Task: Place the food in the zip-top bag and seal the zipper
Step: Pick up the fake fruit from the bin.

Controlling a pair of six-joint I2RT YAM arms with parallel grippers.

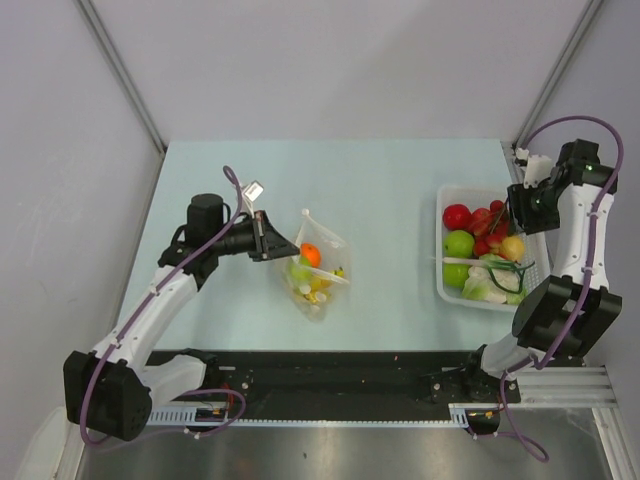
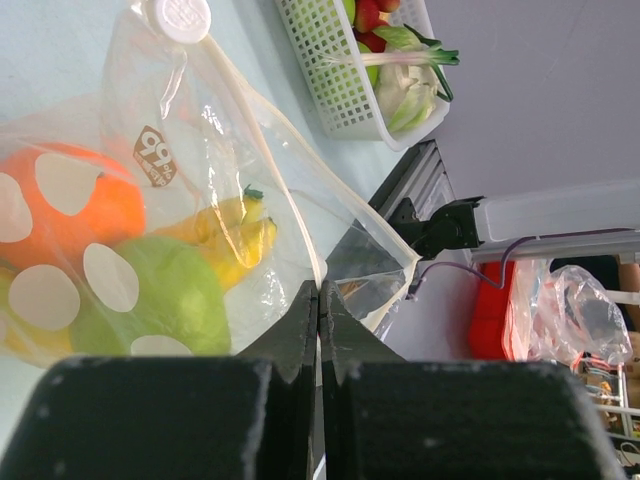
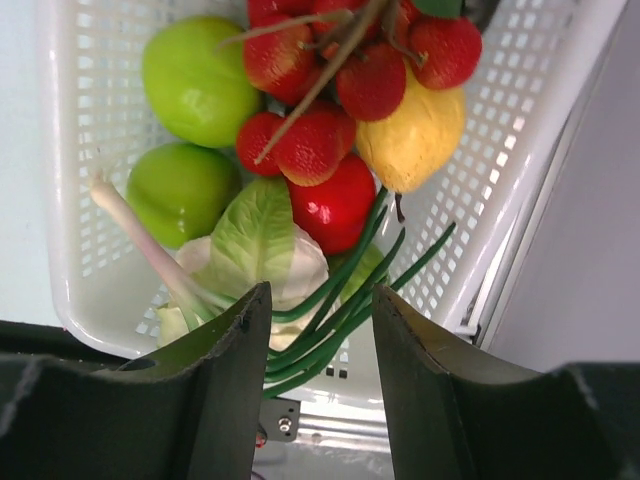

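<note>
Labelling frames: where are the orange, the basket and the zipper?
orange (image 2: 112, 215): left wrist view, skin between dots.
basket (image 1: 441, 280): top view, left rim.
zipper (image 2: 266, 152): left wrist view, middle of strip.

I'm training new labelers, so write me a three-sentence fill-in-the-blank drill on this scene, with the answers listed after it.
1. The left gripper pinches the edge of the clear ___.
2. Inside it, beside the green apple and the banana, lies a round ___.
3. The right gripper hangs open, holding nothing, over the white slotted ___.

Missing words: zip-top bag; orange; basket.
</note>
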